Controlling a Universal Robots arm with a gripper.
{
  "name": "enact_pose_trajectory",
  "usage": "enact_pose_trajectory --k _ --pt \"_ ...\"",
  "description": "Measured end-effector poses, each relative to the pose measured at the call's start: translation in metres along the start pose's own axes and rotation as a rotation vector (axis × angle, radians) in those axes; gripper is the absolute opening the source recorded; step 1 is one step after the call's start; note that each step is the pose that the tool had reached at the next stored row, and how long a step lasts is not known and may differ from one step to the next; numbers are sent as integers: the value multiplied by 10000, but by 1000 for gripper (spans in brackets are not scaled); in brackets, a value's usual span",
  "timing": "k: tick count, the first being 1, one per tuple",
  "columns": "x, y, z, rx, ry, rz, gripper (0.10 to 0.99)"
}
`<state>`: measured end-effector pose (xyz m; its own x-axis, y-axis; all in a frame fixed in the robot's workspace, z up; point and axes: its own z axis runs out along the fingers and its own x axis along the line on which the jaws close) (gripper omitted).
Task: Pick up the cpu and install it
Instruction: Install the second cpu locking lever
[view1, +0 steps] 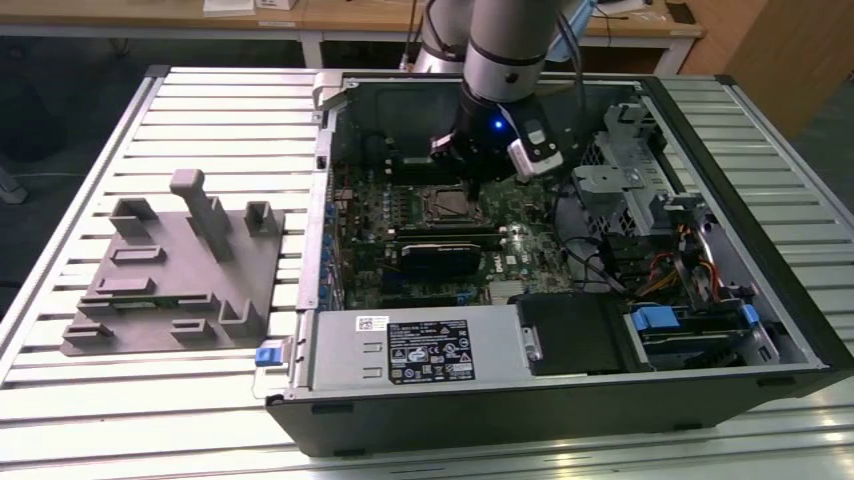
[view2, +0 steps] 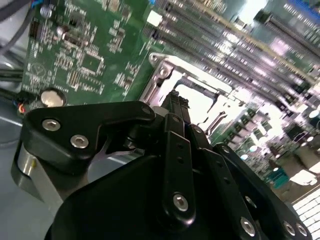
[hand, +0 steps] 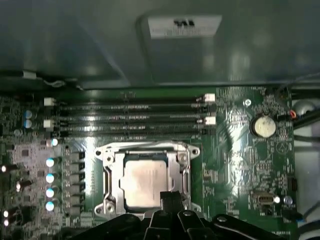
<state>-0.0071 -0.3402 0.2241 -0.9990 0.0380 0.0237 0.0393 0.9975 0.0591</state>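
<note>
The cpu (hand: 145, 182) sits flat in its socket frame (hand: 107, 181) on the motherboard (view1: 527, 245), the gripper (hand: 170, 200) poised just above it, fingers seemingly together, clamping nothing I can see.

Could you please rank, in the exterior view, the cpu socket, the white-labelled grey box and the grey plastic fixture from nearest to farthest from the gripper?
1. The cpu socket, just under the gripper.
2. The white-labelled grey box, at the case's front edge.
3. The grey plastic fixture, outside the case, toward the exterior view's left.
</note>
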Motion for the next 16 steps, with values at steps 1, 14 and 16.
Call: enact_pose_trajectory --k 1,14,16 --pt "-1 -12 0 -1 0 0 106" --pt "1 -54 -80 0 0 0 106" --pt "0 -105 -83 -1 0 0 106"
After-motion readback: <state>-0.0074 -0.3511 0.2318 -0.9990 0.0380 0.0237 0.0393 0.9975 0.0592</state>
